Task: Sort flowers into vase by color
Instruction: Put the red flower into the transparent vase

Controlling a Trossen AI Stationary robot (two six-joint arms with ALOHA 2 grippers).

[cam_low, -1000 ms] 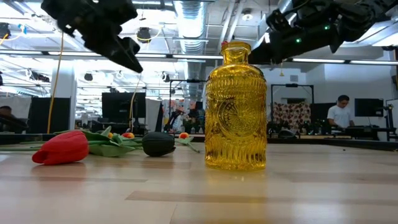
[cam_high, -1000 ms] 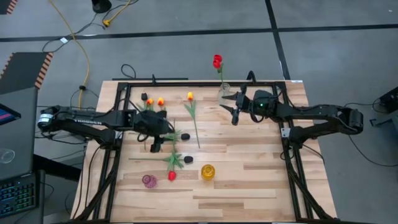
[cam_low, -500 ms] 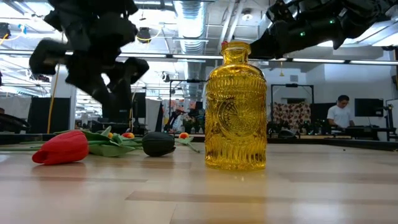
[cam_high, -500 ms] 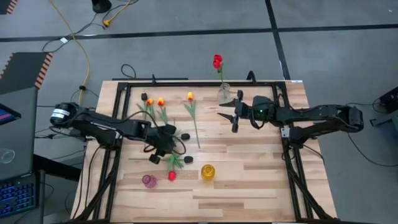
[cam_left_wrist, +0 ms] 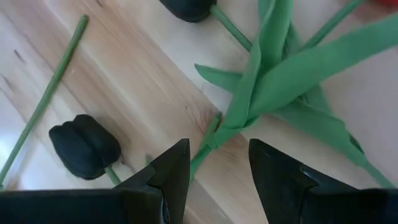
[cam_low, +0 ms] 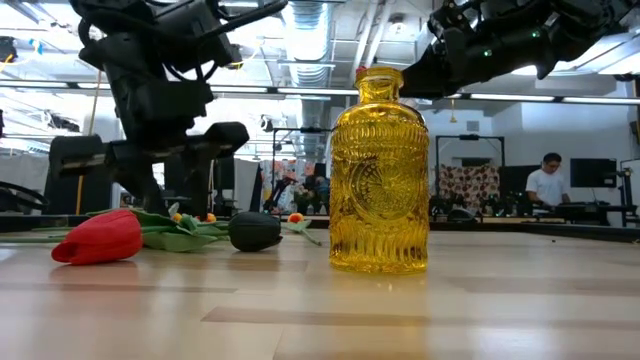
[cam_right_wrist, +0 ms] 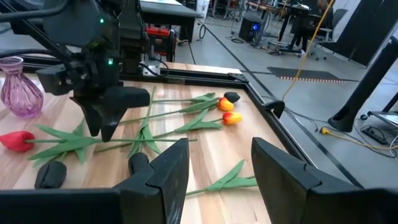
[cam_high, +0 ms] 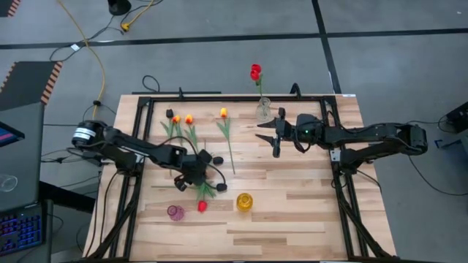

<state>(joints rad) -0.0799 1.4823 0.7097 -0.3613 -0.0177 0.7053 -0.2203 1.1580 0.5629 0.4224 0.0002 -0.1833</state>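
Left tool [cam_high: 191, 174] hangs low, fingers apart; right tool [cam_high: 273, 131] waits, open.

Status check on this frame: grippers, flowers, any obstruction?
Left gripper open, low over a green stem among the loose flowers. Right gripper open, empty, waiting near the clear vase. Black tulip head lies close beside the stem.

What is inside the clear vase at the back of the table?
The clear vase holds two red tulips; their stems rise out of the neck. Whether anything else sits in the bottom cannot be made out from above.
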